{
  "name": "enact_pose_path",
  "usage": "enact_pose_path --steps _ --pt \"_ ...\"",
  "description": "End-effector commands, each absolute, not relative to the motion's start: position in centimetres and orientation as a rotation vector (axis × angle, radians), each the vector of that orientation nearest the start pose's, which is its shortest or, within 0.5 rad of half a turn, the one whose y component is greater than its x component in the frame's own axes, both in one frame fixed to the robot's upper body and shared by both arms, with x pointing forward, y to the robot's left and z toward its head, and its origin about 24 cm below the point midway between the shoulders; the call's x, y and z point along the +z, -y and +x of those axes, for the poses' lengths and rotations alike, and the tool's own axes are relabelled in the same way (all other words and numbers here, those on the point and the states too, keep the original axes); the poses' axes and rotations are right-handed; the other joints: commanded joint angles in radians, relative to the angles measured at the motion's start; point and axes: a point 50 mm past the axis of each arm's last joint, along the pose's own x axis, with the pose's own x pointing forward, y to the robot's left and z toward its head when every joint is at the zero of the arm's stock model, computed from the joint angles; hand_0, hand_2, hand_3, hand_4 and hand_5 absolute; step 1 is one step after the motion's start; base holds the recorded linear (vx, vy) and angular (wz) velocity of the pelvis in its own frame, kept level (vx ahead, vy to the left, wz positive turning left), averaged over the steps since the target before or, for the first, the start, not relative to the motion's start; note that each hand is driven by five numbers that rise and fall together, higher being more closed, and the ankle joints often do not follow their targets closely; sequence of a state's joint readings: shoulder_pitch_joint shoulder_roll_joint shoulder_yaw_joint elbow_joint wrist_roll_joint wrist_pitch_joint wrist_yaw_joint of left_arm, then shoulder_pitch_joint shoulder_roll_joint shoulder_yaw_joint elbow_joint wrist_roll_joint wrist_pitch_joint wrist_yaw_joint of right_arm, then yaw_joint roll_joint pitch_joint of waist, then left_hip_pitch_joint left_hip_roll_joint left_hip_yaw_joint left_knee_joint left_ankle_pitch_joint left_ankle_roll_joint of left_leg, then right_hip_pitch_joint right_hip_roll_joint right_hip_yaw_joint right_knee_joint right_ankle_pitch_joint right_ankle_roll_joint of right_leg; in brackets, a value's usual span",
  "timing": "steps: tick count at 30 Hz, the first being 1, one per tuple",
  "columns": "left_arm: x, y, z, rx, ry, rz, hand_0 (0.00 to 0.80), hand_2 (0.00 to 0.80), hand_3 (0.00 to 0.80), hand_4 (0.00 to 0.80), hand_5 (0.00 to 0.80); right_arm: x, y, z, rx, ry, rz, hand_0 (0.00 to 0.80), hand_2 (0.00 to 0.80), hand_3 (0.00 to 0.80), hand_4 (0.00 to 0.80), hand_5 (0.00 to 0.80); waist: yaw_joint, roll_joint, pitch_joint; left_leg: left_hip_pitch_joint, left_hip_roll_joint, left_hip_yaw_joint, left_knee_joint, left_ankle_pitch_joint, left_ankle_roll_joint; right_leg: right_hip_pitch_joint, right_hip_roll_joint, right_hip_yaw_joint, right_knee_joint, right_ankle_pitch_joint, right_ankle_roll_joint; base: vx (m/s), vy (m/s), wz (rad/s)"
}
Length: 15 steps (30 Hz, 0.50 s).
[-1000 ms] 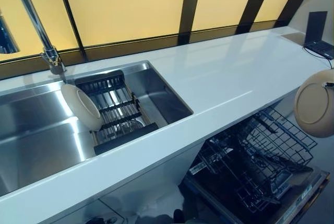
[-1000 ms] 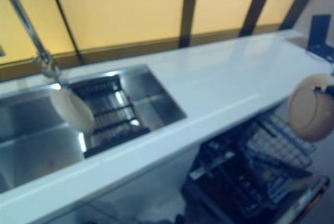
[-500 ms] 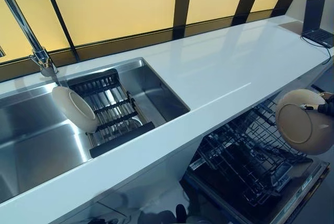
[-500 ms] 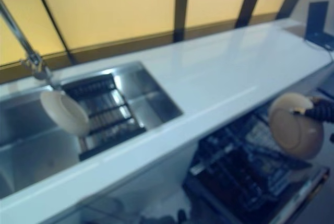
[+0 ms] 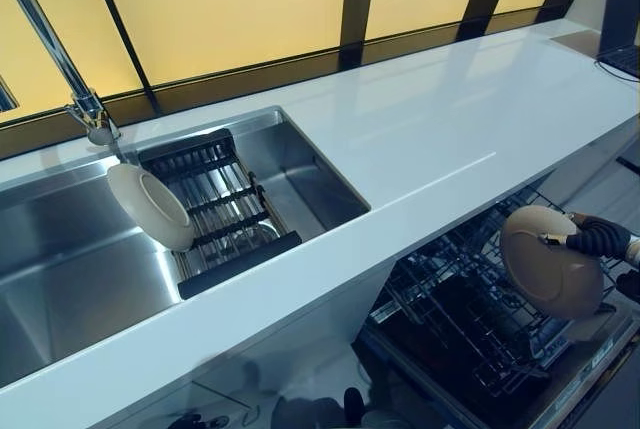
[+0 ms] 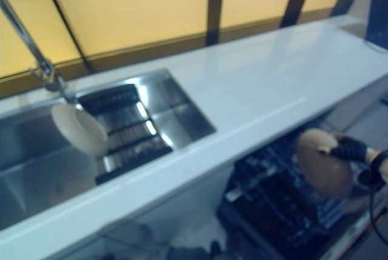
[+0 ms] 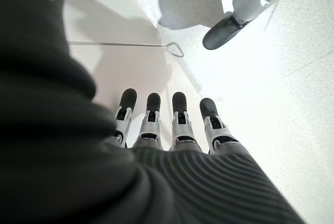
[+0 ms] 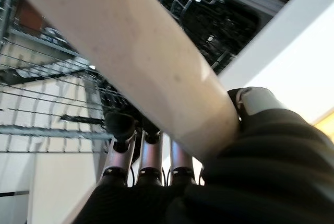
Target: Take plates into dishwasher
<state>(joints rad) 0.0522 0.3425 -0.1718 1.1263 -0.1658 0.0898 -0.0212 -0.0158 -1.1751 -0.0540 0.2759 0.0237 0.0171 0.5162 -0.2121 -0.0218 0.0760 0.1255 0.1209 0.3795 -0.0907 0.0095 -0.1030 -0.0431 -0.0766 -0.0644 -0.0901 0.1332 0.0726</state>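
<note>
Hanging over the open dishwasher (image 5: 560,389), a cream plate (image 5: 545,264) is sitting on edge in the right hand (image 5: 598,239), its face turned toward the counter. The right wrist view is showing that hand's fingers (image 8: 120,130) reaching along one side of the plate's rim (image 8: 141,67) with the thumb pressing the other side, so the hand is gripping the plate. Just beneath it, the dark wire rack (image 5: 460,309) is standing pulled out below the white counter (image 5: 440,139). Well apart, a second cream plate (image 5: 150,206) is leaning in the ribbed drainer (image 5: 215,199) inside the steel sink (image 5: 70,289), near the tap (image 5: 60,49). The left hand (image 7: 167,125) is hanging by a white panel, fingers straight and holding nothing, and the robot's own dark-tipped foot (image 7: 224,28) is standing on the floor beyond it.
</note>
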Motion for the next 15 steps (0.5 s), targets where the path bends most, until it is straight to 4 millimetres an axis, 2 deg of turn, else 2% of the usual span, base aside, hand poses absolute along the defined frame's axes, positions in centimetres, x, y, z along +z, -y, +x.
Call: enact_pose_path --steps 1,8,15 --pt "-14.1 -28.1 10.6 0.139 -1.194 0.297 0.000 0.000 0.000 0.000 0.000 14.8 36.4 26.1 0.196 -0.356 -1.064 0.800 0.800 0.800 0.800 0.800 0.042 -0.043 0.016 0.023 -0.010 -0.025 0.023 -0.064 0.054 0.018 -0.021 -0.033 0.022 -0.042 0.086 -0.033 -0.013 0.03" --pt "-13.9 -27.8 11.5 0.126 -1.169 0.298 0.000 0.000 0.000 0.000 0.000 12.7 35.8 26.7 0.200 -0.385 -1.123 0.800 0.800 0.800 0.800 0.800 0.050 -0.022 0.031 0.007 -0.012 -0.046 0.020 -0.056 0.048 0.012 -0.029 -0.041 0.022 -0.044 0.084 -0.037 -0.016 0.10" --pt "-13.5 -27.4 13.0 0.106 -1.126 0.291 0.000 0.000 0.000 0.000 0.000 12.4 34.9 27.8 0.180 -0.368 -1.259 0.800 0.800 0.800 0.800 0.800 0.056 0.005 0.065 -0.015 -0.016 -0.061 0.021 -0.051 0.046 -0.007 -0.040 -0.048 0.027 -0.043 0.086 -0.063 -0.006 0.05"
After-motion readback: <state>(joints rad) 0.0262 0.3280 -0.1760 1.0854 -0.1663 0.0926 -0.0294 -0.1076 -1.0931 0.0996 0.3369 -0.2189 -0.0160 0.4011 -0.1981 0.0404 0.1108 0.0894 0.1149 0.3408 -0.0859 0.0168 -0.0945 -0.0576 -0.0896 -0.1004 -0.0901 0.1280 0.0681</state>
